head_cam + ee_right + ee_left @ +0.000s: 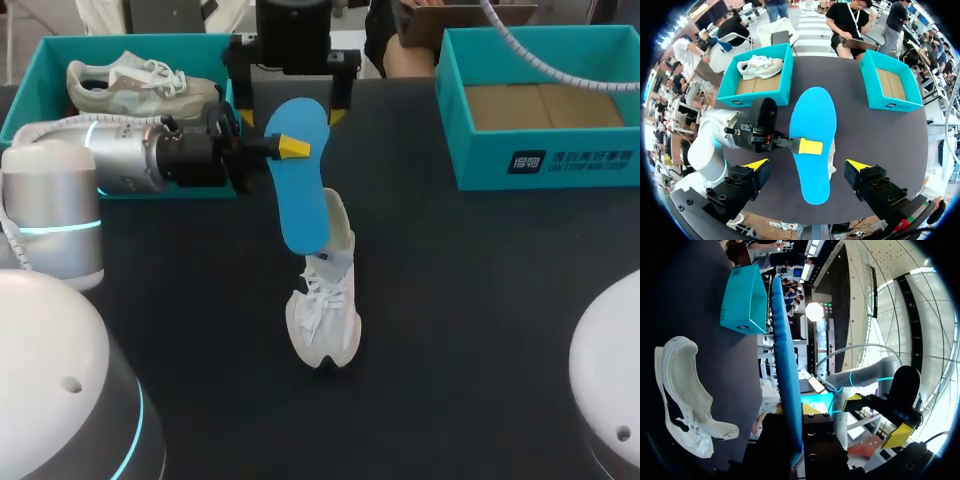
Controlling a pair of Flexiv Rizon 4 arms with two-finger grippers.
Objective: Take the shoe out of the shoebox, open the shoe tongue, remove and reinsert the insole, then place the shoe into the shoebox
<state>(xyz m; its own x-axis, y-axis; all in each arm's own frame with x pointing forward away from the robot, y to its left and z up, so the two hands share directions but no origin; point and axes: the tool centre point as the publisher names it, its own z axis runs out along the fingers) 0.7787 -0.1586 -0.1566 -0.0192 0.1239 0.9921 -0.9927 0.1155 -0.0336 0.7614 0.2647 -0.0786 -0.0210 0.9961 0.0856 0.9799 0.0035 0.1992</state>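
Black bench (480, 300), teal shoebox (130, 41) far left, second shoebox (460, 130) far right. Blue insole (300, 200) (long axis front-to-back, toe end far) pinched by left hand (290, 147) above white shoe (325, 320); right hand (807, 165) spread.

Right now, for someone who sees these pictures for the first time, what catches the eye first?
The bright blue insole, gripped by the left hand and held in the air over the white shoe standing mid-table. Next, the two teal shoeboxes at the far edge: the left shoebox holds a second shoe, the right shoebox shows only cardboard.
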